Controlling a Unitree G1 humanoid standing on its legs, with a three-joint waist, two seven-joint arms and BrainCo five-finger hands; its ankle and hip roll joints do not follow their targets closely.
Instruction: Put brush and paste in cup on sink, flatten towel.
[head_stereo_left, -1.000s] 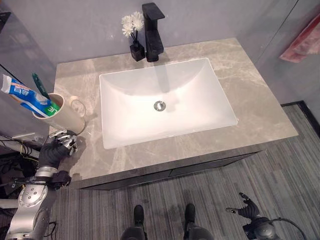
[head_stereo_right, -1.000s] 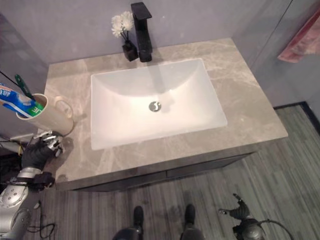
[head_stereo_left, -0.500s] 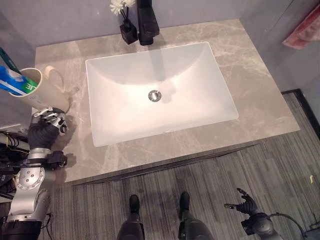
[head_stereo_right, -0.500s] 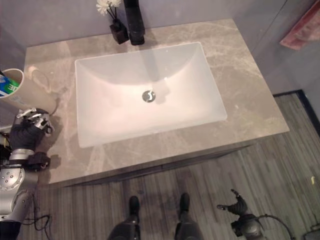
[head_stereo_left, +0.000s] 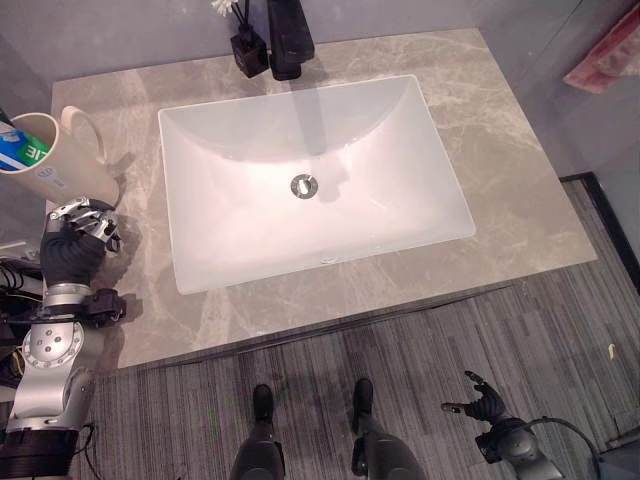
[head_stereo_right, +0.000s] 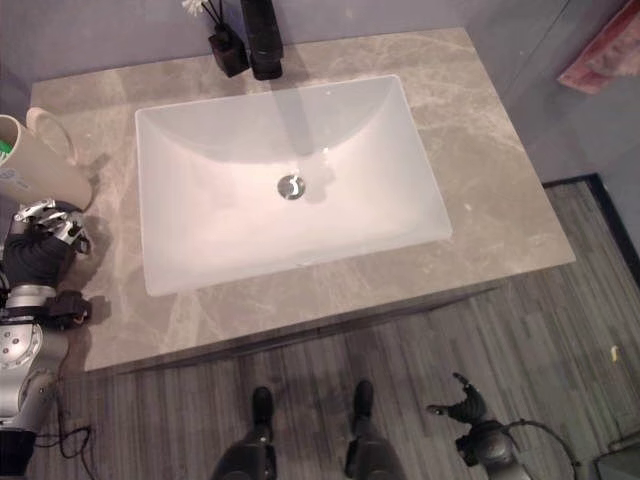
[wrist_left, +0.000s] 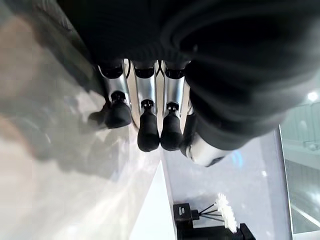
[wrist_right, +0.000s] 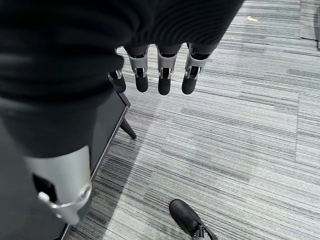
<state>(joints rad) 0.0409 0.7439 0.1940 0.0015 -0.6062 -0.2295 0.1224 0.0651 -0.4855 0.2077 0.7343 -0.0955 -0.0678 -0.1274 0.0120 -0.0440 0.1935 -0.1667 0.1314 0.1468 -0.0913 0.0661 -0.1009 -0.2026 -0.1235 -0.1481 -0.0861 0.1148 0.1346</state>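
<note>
A cream cup (head_stereo_left: 55, 165) with a handle stands at the far left of the grey marble counter (head_stereo_left: 520, 180). A blue and green toothpaste tube (head_stereo_left: 20, 150) leans out of it toward the left. My left hand (head_stereo_left: 75, 235) is on the counter just in front of the cup, pushing it back toward the wall, with relaxed fingers (wrist_left: 148, 132) holding nothing. A pink towel (head_stereo_left: 605, 60) hangs at the upper right, beyond the counter. Low over the carpet to the right, my right hand (head_stereo_left: 487, 402) hangs with spread fingers (wrist_right: 162, 82), holding nothing.
A white rectangular basin (head_stereo_left: 250, 220) with a metal drain (head_stereo_left: 303, 185) fills the middle of the counter. A black faucet (head_stereo_left: 288, 35) and a small black vase of white flowers (head_stereo_left: 243, 45) stand behind it. Striped grey carpet (head_stereo_left: 500, 330) lies in front.
The camera has moved, so the counter now sits higher and further left in the picture. The left hand stays in front of the cup and the right hand stays low.
</note>
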